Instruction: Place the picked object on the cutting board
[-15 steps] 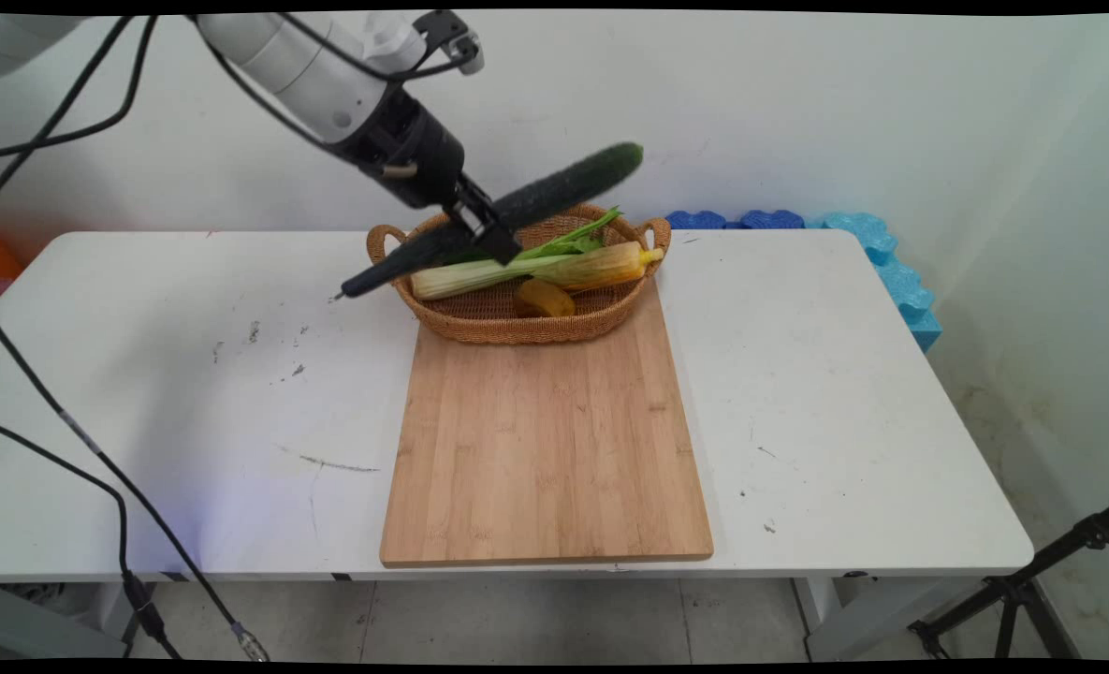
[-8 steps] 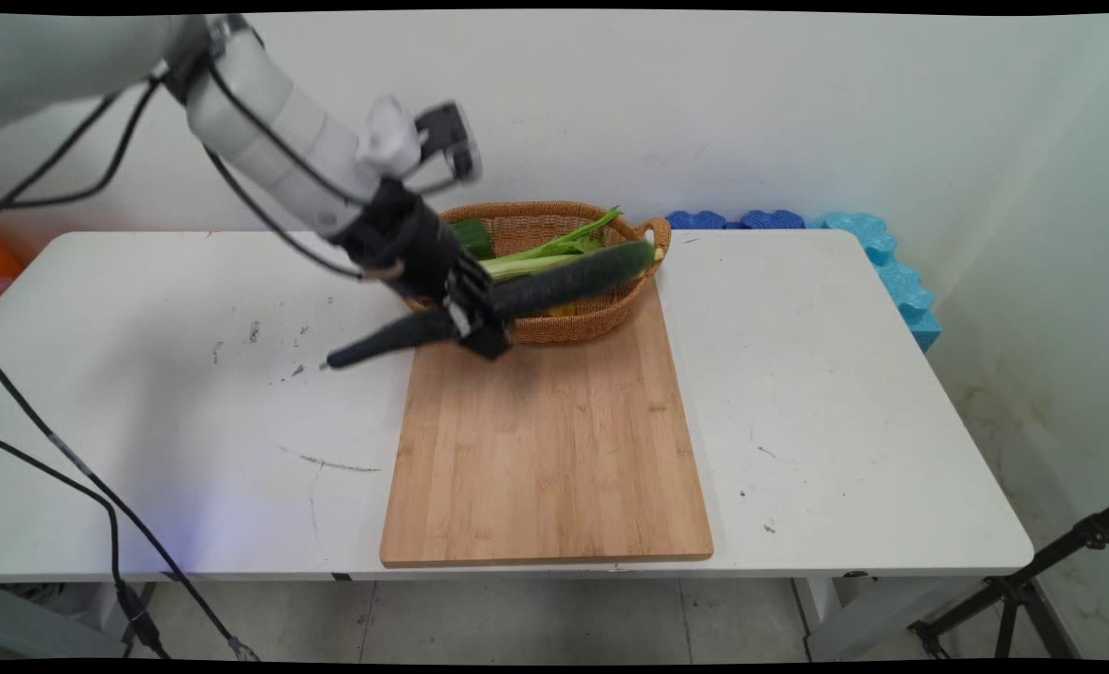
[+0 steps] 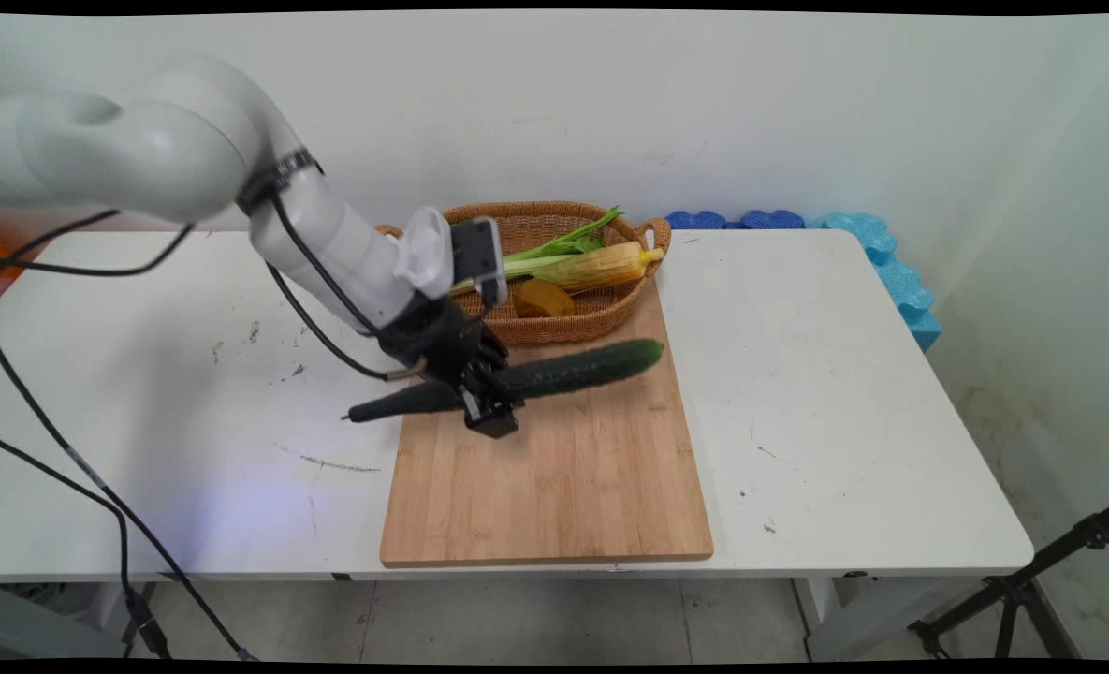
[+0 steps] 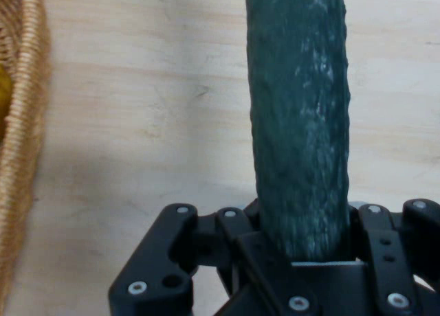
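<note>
One arm comes in from the left and bends down over the far left part of the board [image 3: 554,468], with its gripper [image 3: 490,404] low and pointing down at the wood. The gripper is closed on one cucumber [image 3: 517,379] near its middle. The cucumber lies almost level, just above the board; its thin end reaches out over the table [image 3: 844,374] on the left, its thick end points right. Behind the board stands one basket [image 3: 563,323], and in it I count one corn cob [image 3: 601,267], one green stalk [image 3: 554,251] and one small yellow piece [image 3: 543,300].
</note>
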Controlling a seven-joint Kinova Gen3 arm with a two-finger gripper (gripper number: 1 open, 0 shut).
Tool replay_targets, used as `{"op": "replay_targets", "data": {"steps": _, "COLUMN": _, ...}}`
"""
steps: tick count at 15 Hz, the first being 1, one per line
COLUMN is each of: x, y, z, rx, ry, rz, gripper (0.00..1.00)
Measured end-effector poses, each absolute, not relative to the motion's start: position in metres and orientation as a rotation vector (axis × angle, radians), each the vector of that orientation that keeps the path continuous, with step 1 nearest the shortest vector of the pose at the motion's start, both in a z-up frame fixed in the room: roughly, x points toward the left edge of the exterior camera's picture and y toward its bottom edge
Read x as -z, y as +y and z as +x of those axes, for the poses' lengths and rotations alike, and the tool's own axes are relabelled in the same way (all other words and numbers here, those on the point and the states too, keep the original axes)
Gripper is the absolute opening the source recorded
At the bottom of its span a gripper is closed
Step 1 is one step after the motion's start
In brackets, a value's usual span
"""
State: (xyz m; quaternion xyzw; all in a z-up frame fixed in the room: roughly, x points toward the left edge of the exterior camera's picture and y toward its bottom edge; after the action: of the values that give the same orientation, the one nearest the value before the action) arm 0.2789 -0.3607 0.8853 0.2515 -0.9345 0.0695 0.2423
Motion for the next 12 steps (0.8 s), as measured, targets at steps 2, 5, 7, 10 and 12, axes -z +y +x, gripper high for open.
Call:
{"op": "replay_targets", "data": {"steps": 2, "x": -0.867, "y": -0.364, "z": 0.272, "rx": -0.189, "ry": -2.568, "rz": 0.66, "gripper": 0.0}}
{"op": "replay_targets", "data": {"steps": 5, "x": -0.848, "y": -0.369, "z": 0.265, "rx": -0.186, "ry": -2.579, "rz": 0.631, "gripper": 0.0}}
{"op": "replay_targets", "data": {"steps": 7, "x": -0.839, "y": -0.371, "z": 0.261, "rx": -0.184, "ry": -2.583, "rz": 0.619, "gripper": 0.0}}
{"op": "replay_targets", "data": {"steps": 10, "x": -0.827, "y": -0.374, "z": 0.256, "rx": -0.181, "ry": -2.59, "rz": 0.6, "gripper": 0.0}}
{"op": "replay_targets", "data": {"steps": 12, "x": -0.821, "y": -0.376, "z": 0.254, "rx": -0.18, "ry": -2.594, "rz": 0.588, "gripper": 1.0}}
